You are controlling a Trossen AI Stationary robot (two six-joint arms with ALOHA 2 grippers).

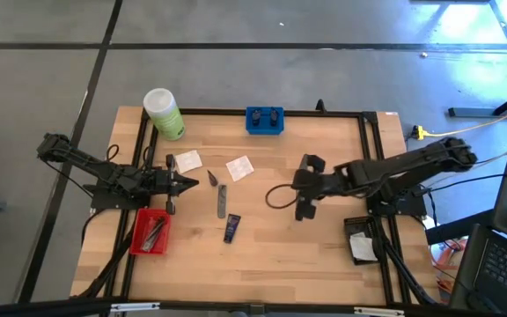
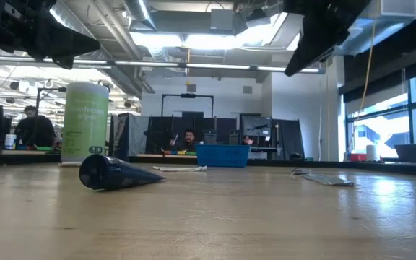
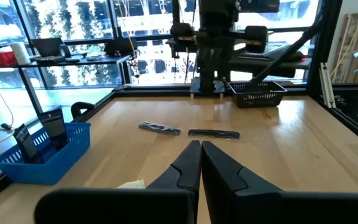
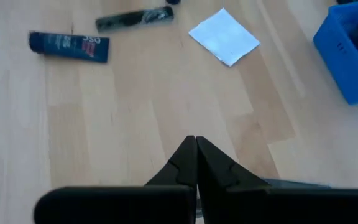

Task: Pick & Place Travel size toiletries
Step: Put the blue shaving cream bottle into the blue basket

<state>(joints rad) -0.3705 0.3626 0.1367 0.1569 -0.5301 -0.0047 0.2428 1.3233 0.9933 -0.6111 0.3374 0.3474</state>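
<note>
So both arms are up off the wooden table [image 1: 262,246] right now and neither is carrying anything. The left claw [image 1: 194,183] hangs over the left side, fingers pinched fully together with nothing between them, tip pointing toward the middle and sitting just beside the small dark cone [image 1: 212,179]. The right claw [image 1: 304,210] hangs over two slim dark packs right of centre, also closed tight and empty. The toiletries are mostly loose in the middle of the table: two flat white sachets [image 1: 188,161] and [image 1: 239,167] side by side toward the far side, the dark cone just in front of them, a slim grey tube [image 1: 222,200] lying lengthwise nearer the front, and the dark navy tube [image 1: 232,229] closest to the front edge. The red tray [image 1: 150,232] at the left front has some dark slim things in it, can't tell exactly what. The blue tray [image 1: 264,120] is at the far edge with a couple of dark things standing in it, the black tray [image 1: 361,240] at the right holds something white, and the big light-green bottle [image 1: 163,114] stands at the far left corner.
</note>
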